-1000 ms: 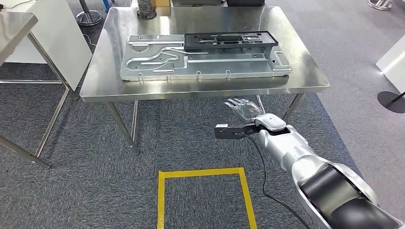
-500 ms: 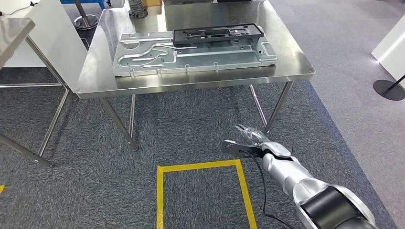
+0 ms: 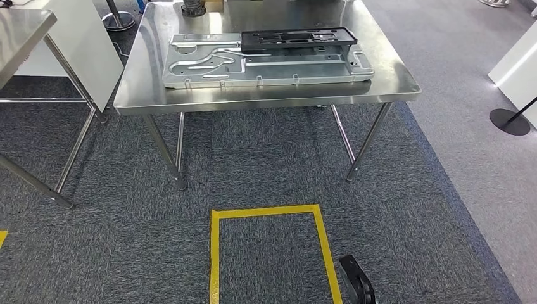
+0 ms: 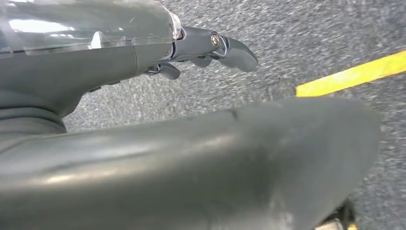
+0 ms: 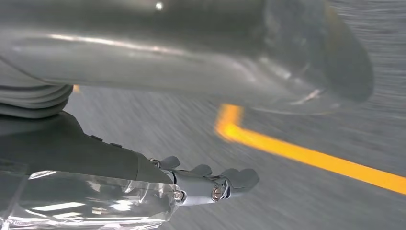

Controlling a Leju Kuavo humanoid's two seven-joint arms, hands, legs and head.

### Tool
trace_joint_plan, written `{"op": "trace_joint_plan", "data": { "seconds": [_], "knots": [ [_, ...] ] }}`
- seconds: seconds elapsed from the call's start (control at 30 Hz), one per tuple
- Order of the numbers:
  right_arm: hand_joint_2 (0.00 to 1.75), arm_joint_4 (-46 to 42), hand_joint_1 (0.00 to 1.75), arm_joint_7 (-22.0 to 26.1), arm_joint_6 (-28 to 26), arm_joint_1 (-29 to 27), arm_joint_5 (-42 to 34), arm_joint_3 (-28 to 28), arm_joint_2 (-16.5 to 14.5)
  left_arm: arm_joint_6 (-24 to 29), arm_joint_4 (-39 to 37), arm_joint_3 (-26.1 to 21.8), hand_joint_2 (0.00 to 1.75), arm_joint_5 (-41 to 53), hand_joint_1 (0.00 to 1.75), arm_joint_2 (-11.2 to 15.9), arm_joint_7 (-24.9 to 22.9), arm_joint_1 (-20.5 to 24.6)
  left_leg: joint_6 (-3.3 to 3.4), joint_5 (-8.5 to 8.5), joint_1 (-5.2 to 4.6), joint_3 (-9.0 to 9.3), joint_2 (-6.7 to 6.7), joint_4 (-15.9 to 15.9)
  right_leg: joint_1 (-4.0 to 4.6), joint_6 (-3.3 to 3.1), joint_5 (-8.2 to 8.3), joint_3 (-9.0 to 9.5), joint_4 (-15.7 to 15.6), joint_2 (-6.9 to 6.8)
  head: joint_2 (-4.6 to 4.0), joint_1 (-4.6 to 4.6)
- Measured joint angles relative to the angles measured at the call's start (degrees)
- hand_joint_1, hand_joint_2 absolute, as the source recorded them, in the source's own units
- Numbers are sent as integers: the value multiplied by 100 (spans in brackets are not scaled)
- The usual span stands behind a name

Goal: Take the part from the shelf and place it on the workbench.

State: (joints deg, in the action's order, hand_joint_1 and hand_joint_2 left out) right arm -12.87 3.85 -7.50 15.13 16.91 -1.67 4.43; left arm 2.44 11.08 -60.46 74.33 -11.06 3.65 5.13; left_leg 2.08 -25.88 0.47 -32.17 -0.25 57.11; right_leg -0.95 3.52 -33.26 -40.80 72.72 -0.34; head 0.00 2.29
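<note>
Part [image 3: 297, 39], black, lies flat on silver plate [image 3: 266, 63] toward workbench [image 3: 266, 101] far edge, long axis parallel to it. Left hand [image 4: 210, 45] and right hand [image 5: 210, 184]: fingers loosely apart, holding nothing.

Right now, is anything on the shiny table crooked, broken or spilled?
Nothing stands out. The black part lies flat on the big silver plate, which sits squarely on the workbench. No spill or visible damage.

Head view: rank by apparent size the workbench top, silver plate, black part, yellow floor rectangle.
1. workbench top
2. silver plate
3. yellow floor rectangle, cropped by the frame and nearer the camera, so its rank against the plate is unsure
4. black part
</note>
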Motion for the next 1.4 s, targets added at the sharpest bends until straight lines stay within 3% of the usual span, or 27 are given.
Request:
{"op": "trace_joint_plan", "data": {
  "seconds": [0.03,0.07,0.17,0.23,0.3,0.33,0.4,0.47,0.5,0.53,0.57,0.6,0.67,0.73,0.83,0.9,0.97,1.0,1.03,1.07,1.1,1.17,1.2,1.27,1.3,1.37,1.4],
  "knots": [
    [0,26,0,-37,25,-171,-134,184,-28,-7,0,1,0,25,0,0,-3,-3,-10,34,-4,-57,3,9,-1,3,20,56,69,0,0,0],
    [0,47,0,-62,49,-316,-245,353,-55,-14,0,2,0,49,0,0,-6,-5,-24,66,-5,-110,7,19,-2,-5,132,227,-94,0,0,0],
    [0,83,0,-80,109,-575,-471,735,-126,-31,0,16,0,98,0,0,-20,-1,-93,151,-17,-213,39,42,22,-91,391,1066,-1285,-11,0,2],
    [0,95,0,-45,107,-666,-551,924,-176,-32,0,24,0,110,0,-1,-26,6,-161,207,-25,-220,73,36,62,-178,380,1288,-1666,-7,0,1],
    [0,109,0,0,22,-743,-570,1074,-209,-30,0,26,0,114,0,-2,-26,10,-239,248,-23,-220,87,29,65,-269,447,1251,-1696,0,0,-1],
    [0,117,0,14,-38,-768,-570,1135,-213,-26,0,26,0,114,0,-2,-26,10,-276,183,-21,-248,82,81,54,-317,491,1222,-1710,-4,0,0],
    [0,132,0,2,-160,-804,-566,1225,-216,-14,0,26,0,114,0,-2,-28,7,-329,-227,-22,-402,67,502,29,-401,596,1133,-1740,-15,0,0],
    [0,149,0,-48,-240,-834,-562,1300,-212,-7,0,26,0,114,0,-2,-38,6,-356,-759,-22,-634,60,1267,47,-439,688,1005,-1733,-16,0,0],
    [0,158,0,-70,-259,-854,-563,1333,-208,-5,0,26,0,115,0,-2,-46,6,-362,-891,-22,-690,60,1567,58,-443,732,941,-1725,-16,0,0],
    [0,167,0,-86,-270,-875,-567,1366,-204,-4,0,26,0,115,0,-2,-55,6,-357,-898,-24,-648,60,1681,70,-443,773,876,-1713,-15,0,0],
    [0,176,0,-97,-275,-894,-576,1400,-202,-3,0,26,0,119,0,-2,-64,6,-340,-795,-28,-485,59,1555,82,-440,810,816,-1698,-11,0,0],
    [0,184,0,-103,-276,-909,-585,1430,-201,-1,0,27,0,123,0,-2,-72,8,-308,-641,-37,-220,57,1220,94,-435,844,763,-1680,-5,0,0],
    [87,199,0,-110,-276,-928,-613,1483,-202,0,1,33,0,139,0,4,-89,22,-208,-452,-70,394,34,316,109,-416,898,682,-1636,8,0,0],
    [175,210,0,-116,-286,-955,-647,1530,-202,-3,2,42,0,157,0,8,-105,34,-135,-442,-106,670,18,-171,102,-361,957,641,-1610,8,0,1],
    [175,225,0,-133,-310,-1016,-670,1606,-208,-15,2,49,0,179,0,1,-132,30,-50,-335,-91,629,42,-283,88,-255,984,608,-1591,18,0,1],
    [175,233,0,-143,-319,-1053,-672,1642,-233,-22,2,50,0,180,0,-7,-142,33,18,-212,-49,550,70,-333,69,-195,632,473,-1246,32,0,0],
    [175,239,0,-145,-321,-1071,-676,1668,-270,-24,1,50,0,177,0,-8,-143,31,32,-123,-48,424,93,-318,21,-132,100,229,-503,36,0,0],
    [175,240,0,-144,-321,-1077,-677,1677,-288,-25,1,50,0,174,0,-8,-143,26,17,-84,-46,356,103,-299,-3,-100,-54,147,-167,35,0,0],
    [175,242,0,-141,-321,-1085,-676,1680,-305,-25,1,50,0,172,0,-10,-143,22,2,-51,-40,289,113,-272,-26,-73,-79,152,-3,34,0,0],
    [175,243,0,-139,-323,-1092,-673,1682,-319,-25,1,50,0,170,0,-11,-141,22,-17,-24,-30,223,118,-236,-50,-50,2,266,-56,32,0,0],
    [175,244,0,-135,-328,-1098,-672,1684,-334,-25,1,50,0,168,0,-13,-138,23,-38,-3,-18,161,120,-195,-73,-31,147,493,-333,28,0,0],
    [175,244,0,-113,-341,-1094,-670,1685,-358,-22,1,51,0,174,0,-15,-126,27,-93,26,-5,53,120,-102,-93,-26,363,1065,-1175,27,0,1],
    [131,244,0,-93,-345,-1093,-670,1688,-369,-20,1,52,0,179,0,-16,-118,30,-128,40,-6,15,119,-68,-83,-56,404,1242,-1473,34,0,1],
    [44,244,0,-55,-345,-1091,-671,1709,-379,-16,1,55,0,193,0,-18,-102,33,-210,81,-11,-36,117,-33,-43,-151,390,1312,-1666,56,0,1],
    [44,244,0,-39,-343,-1094,-672,1724,-380,-14,1,56,0,199,0,-19,-97,31,-252,102,-9,-46,116,-34,-42,-204,409,1278,-1668,59,0,0],
    [131,245,0,1,-342,-1095,-672,1748,-380,-1,1,59,0,229,0,-20,-86,27,-319,-8,9,-122,100,90,-46,-308,461,1222,-1690,47,0,0],
    [175,246,0,21,-350,-1096,-672,1754,-379,8,1,64,0,251,0,-20,-83,24,-338,-188,16,-212,91,306,-46,-360,498,1187,-1702,40,0,0]
  ]
}}
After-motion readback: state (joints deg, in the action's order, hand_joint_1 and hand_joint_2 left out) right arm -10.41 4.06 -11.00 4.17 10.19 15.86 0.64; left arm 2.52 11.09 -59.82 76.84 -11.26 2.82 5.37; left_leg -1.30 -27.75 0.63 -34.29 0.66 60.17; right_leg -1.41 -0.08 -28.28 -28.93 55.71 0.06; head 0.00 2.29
